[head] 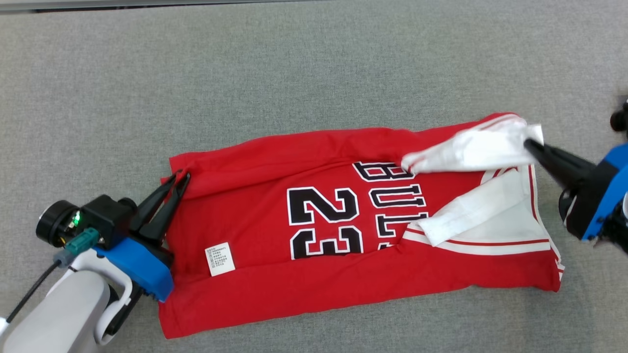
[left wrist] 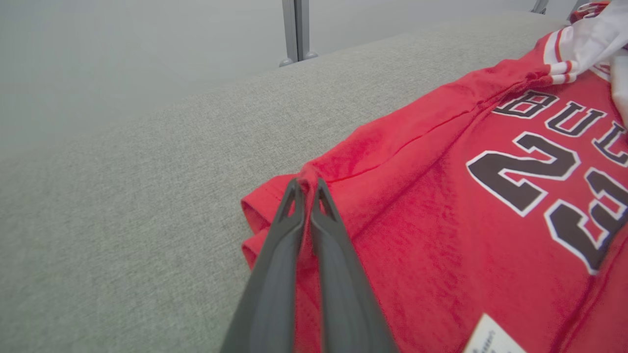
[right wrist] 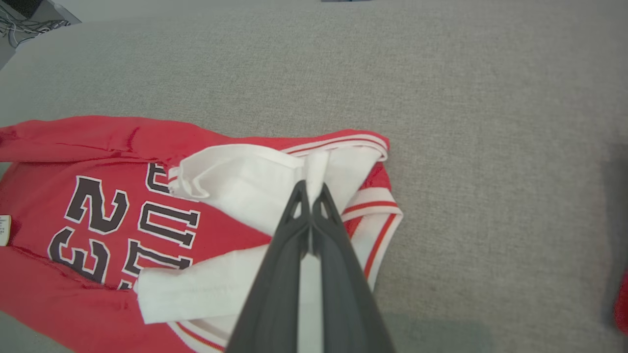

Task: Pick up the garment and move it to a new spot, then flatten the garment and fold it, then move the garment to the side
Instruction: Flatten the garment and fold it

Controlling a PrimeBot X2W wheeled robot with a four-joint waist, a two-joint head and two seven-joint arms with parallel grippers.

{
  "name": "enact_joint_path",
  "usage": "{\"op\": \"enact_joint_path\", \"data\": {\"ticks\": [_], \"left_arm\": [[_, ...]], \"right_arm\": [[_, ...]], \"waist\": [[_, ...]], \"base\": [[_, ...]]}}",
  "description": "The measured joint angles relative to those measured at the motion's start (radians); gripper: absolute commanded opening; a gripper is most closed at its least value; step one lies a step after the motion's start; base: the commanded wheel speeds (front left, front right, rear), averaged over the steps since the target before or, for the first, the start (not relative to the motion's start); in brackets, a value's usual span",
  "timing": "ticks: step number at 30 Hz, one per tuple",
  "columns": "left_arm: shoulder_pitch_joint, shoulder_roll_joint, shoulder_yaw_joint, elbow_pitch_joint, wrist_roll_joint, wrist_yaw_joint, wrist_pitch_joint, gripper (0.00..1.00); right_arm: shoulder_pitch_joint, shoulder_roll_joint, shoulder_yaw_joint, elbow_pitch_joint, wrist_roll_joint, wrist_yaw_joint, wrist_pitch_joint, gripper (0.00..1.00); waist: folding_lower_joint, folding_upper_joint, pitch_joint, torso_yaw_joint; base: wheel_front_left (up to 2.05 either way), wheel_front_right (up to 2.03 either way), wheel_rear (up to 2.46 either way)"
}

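The red jersey [head: 255, 235] lies across the middle of the grey surface [head: 294, 63], long edges folded inward, the number 23 facing up. The left gripper [head: 179, 175] is clamped on a pinch of red cloth at the far hem corner. The right gripper [head: 529, 143] is clamped on the white sleeve [head: 471, 149] at the far shoulder end; the sleeve's tip overlaps the lettering. A white label [head: 219, 259] sits near the hem.

The red garment [head: 314, 289] bears the black, white-edged number "23" and beside it the letters "BUL", the remainder covered by fabric; print on its white label [head: 219, 258] is too small to read.
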Motion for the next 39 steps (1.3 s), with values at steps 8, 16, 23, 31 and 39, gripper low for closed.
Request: {"op": "enact_joint_path", "data": {"ticks": [8,16,23,31,39], "left_arm": [[0.046,0.015,-0.014,-0.008,0.033,0.026,-0.025,0.0],[0.126,0.02,0.018,-0.054,0.006,0.071,-0.04,0.0],[0.198,0.025,0.023,-0.102,-0.024,0.116,-0.022,0.0],[0.249,-0.005,0.054,-0.116,-0.083,0.174,-0.009,1.0],[0.288,-0.108,0.204,-0.145,-0.164,0.234,-0.049,1.0]], "right_arm": [[0.152,0.066,-0.104,-0.116,-0.032,0.0,0.071,0.0],[0.246,0.134,-0.168,-0.208,-0.067,0.0,0.111,0.0],[0.295,0.176,-0.188,-0.226,-0.095,0.0,0.132,0.0],[0.298,0.204,-0.209,-0.199,-0.146,0.0,0.119,1.0],[0.323,0.259,-0.296,-0.212,-0.197,0.0,0.035,1.0]], "waist": [[0.0,0.0,-0.034,-0.006],[0.0,-0.0001,-0.069,-0.02],[0.0001,0.0,-0.082,-0.022],[0.0001,0.0,-0.092,-0.009],[0.0001,0.0,-0.127,0.026]], "base": [[0.0,0.0,0.0],[0.0,0.0,0.0],[0.0,0.0,0.0],[0.0,0.0,0.0],[0.0,0.0,0.0]]}}
